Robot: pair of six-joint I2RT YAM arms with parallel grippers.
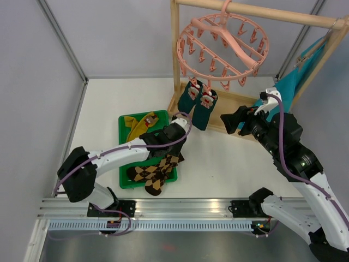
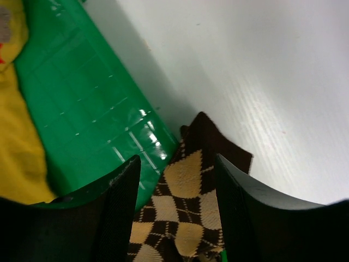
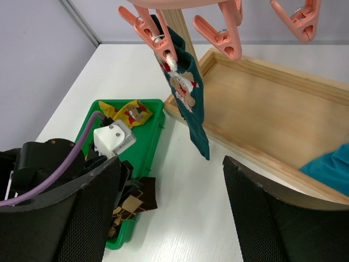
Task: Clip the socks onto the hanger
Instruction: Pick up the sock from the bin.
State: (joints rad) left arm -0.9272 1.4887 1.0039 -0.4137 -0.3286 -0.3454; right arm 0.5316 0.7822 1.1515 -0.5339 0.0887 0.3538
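The pink hanger hangs from the wooden rack's top bar, and two dark teal socks dangle from its clips. One teal sock shows close in the right wrist view. Brown argyle socks lie over the green tray's near right corner. A yellow sock lies at its far end. My left gripper is open and hovers above an argyle sock at the tray's edge. My right gripper hovers open right of the teal socks with nothing between its fingers.
The wooden rack's base frame stands behind the hanging socks, its post on the left. A turquoise cloth hangs on the rack's right side. Grey walls close in the white table on the left and at the back.
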